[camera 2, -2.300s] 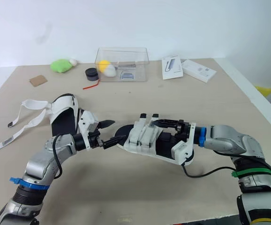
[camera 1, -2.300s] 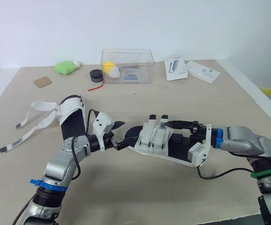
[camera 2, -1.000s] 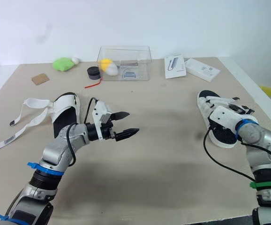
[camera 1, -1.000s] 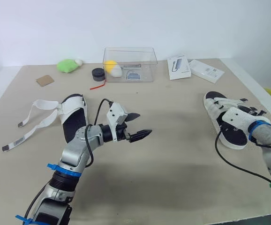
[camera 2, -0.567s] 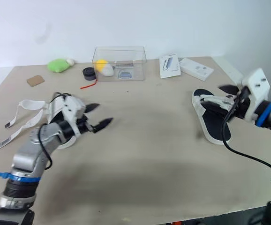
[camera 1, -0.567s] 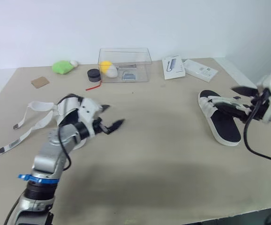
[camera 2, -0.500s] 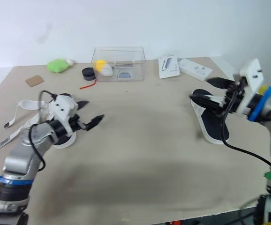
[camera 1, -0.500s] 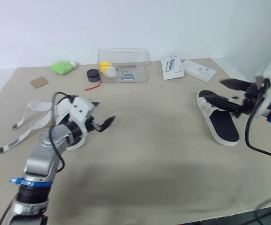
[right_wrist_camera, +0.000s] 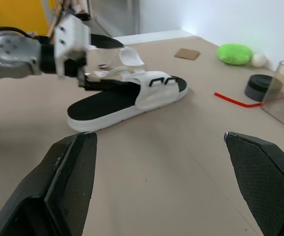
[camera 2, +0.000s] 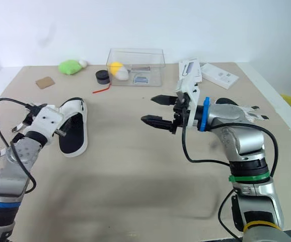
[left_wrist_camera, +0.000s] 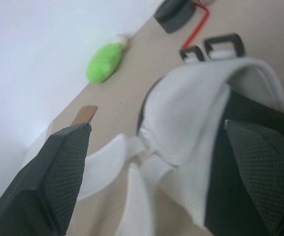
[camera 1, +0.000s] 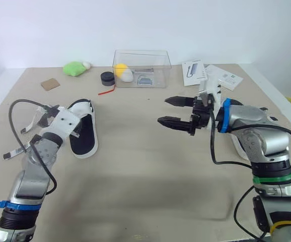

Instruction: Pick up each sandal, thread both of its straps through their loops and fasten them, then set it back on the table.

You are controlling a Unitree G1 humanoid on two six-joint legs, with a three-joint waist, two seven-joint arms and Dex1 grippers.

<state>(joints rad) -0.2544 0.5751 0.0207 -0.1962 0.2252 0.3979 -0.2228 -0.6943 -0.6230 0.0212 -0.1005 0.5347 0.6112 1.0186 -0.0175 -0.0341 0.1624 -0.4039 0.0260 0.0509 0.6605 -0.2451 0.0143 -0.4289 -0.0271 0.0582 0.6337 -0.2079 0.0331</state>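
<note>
Since half a second ago the right gripper [camera 1: 163, 110] has swung in from the table's right edge to mid-table. The left gripper [left_wrist_camera: 156, 125] has pulled back from the right side of the unfastened white sandal with black footbed [camera 1: 82, 132] to its strap side.

Right gripper: fingers spread wide, nothing between them, pointing toward the robot's left, above the beige table [camera 1: 135, 171].

Left gripper: fingers also spread. In the left wrist view they straddle the sandal's white upper without closing on it; cannot tell if they touch it.

The unfastened sandal lies flat on the left part of the table. Its long axis runs from the robot toward the far edge, with the white upper at the far end and the bare footbed end nearest the robot. Its loose white straps [camera 1: 32, 118] trail off to the robot's left.

The second white sandal [camera 2: 245, 114] is on the table at the right, mostly hidden behind the right forearm.

At the far edge are a clear plastic box [camera 1: 142, 68], a green plush lump [camera 1: 75, 68], a black round puck [camera 1: 106, 78] and two white cartons [camera 1: 193, 72].
</note>
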